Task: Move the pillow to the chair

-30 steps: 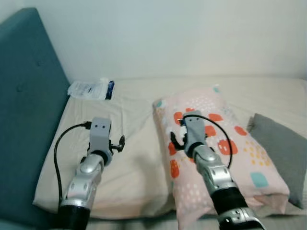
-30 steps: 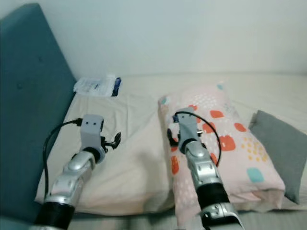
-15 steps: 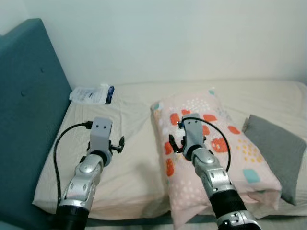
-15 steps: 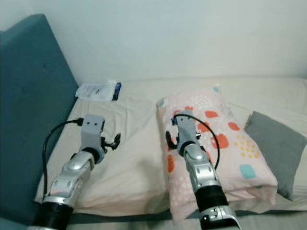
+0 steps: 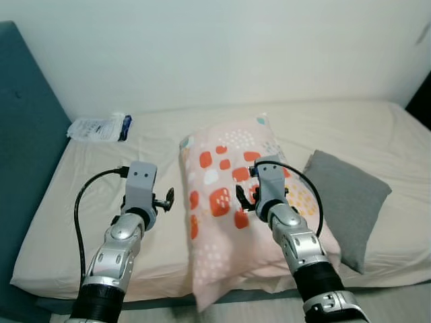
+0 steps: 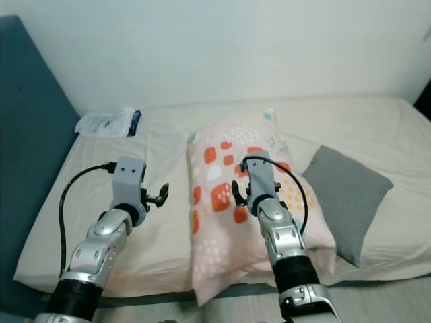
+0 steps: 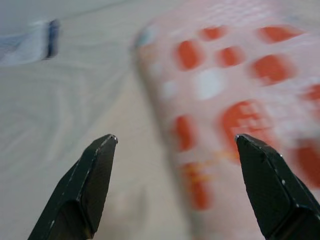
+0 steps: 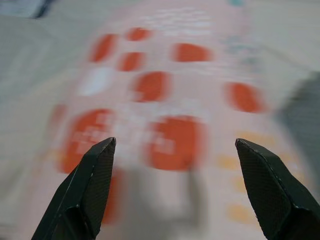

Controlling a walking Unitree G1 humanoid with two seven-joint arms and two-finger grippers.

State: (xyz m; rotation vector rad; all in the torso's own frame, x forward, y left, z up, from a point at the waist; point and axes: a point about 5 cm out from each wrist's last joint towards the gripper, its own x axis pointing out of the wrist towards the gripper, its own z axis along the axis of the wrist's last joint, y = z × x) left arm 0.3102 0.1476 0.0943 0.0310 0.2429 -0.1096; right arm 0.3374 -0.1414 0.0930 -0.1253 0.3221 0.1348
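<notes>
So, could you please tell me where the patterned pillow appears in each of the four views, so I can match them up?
Left eye view: patterned pillow at centre, between the two arms.
Right eye view: at centre, likewise.
Left wrist view: beyond the open left gripper, toward its one finger.
Right wrist view: straight ahead of the open right gripper.
Shared landmark: white and blue packet at the back left of the bed.

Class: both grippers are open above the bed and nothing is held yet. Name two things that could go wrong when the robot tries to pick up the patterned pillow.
1. The patterned pillow overhangs the bed's front edge, so a clumsy grasp might tip it off.
2. The grey cushion touches it and could be dragged along.
</notes>
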